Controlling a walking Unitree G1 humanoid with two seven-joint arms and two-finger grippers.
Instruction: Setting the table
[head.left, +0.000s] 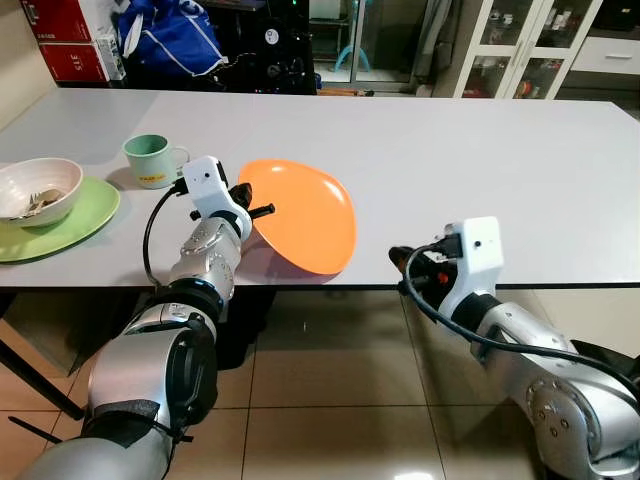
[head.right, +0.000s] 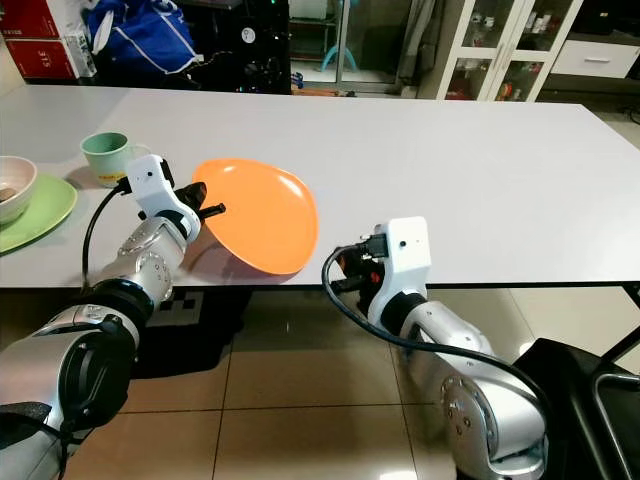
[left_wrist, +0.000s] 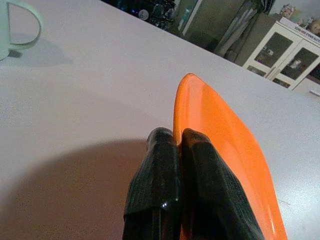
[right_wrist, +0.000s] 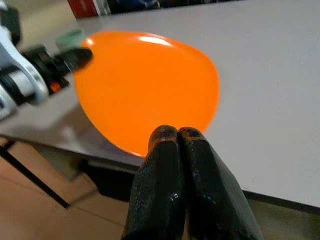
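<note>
orange plate (head.left: 300, 212) near the front edge of the grey table (head.left: 450, 170), tilted, left rim raised. left gripper (head.left: 252, 208) pinched on that rim. right gripper (right_wrist: 176, 136) closed, empty, just off the table edge. mint mug (head.left: 152, 160), white bowl (head.left: 35, 190) on green plate (head.left: 85, 215) to the left.

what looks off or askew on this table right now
The orange plate is not lying flat: the left tool is shut on its rim and holds it tilted, with its lower edge at the table's near edge. The cup and the bowl look fine.
</note>
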